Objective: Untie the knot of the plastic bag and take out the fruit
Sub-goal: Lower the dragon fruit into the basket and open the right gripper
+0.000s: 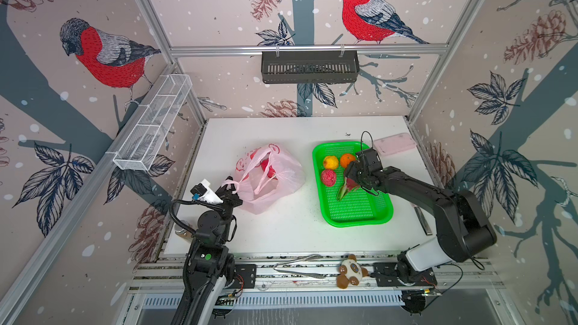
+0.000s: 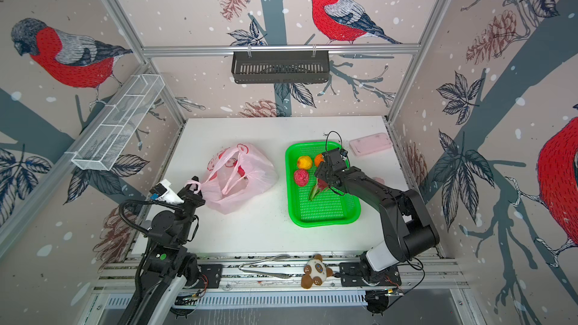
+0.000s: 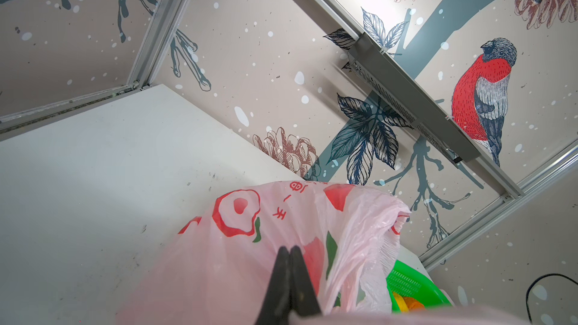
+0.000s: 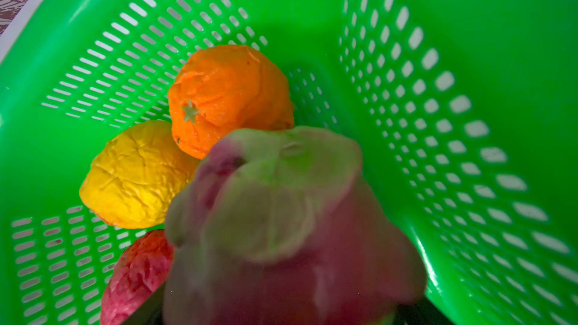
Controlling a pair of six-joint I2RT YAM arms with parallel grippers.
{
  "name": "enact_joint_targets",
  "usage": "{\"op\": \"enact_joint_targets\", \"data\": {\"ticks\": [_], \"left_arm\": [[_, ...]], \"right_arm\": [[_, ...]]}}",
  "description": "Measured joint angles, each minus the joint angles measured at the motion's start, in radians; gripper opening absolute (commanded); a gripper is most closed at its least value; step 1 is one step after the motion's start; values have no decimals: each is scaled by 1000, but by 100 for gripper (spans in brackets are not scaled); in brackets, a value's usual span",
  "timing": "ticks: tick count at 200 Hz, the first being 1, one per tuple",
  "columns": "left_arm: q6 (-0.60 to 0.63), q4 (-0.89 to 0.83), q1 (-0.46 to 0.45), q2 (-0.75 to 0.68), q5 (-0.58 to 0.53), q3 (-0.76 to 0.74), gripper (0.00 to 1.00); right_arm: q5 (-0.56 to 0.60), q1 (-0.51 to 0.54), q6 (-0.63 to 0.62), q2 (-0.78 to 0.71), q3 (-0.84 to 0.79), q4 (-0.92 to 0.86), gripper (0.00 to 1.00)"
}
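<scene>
Fingers (image 3: 276, 286) on my left gripper (image 1: 230, 191) are pressed together, and they pinch a twisted handle strip (image 1: 227, 184) of the plastic bag (image 1: 281, 171) at its near-left corner. In both top views I see pink film looping over the jaws. From the left wrist camera the two black tips meet, with the printed film bunched right behind them. The bag sits slumped on the white table (image 1: 281, 236), left of centre, its mouth gaping upward and a second handle loop (image 1: 266, 168) lying loose across the opening. Something red shows inside the mouth, but I cannot tell fruit from print there.

Right of the bag and apart from it stands the green tray (image 1: 359, 223). At its far end the yellow citrus (image 1: 330, 162) and the orange citrus (image 1: 347, 160) lie side by side, touching in the right wrist view. The red bumpy ball (image 1: 328, 177) lies just beside the yellow one on the near side. The dragon fruit (image 1: 345, 189), magenta with green scales, is in the tray just right of the ball, its green tips pointing toward the near edge, directly under my right gripper (image 1: 350, 181). On the right wrist camera this fruit fills the lower frame, blurred and very close, and hides the fingers, so I cannot tell whether they clamp it or stand spread.

Furthest right, past the tray's far corner, a flat pink case (image 1: 394, 143) lies on the table.
</scene>
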Motion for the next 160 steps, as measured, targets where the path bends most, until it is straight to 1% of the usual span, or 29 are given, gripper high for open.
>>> {"op": "enact_joint_targets", "data": {"ticks": [29,36,50,118,160], "left_arm": [[0,-19,0,-9,-2,0,0],[0,-21,0,-12,-2,0,0],[0,-23,0,-15,-2,0,0],[0,-42,0,-36,-2,0,0],[0,-45,0,-43,-5,0,0]], "right_arm": [[8,0,0,-2,2,0,91],[12,0,0,-5,2,-1,94],[21,0,0,-10,2,-1,95],[35,2,0,-27,3,-16,98],[60,27,11,-93,11,-45,98]]}}
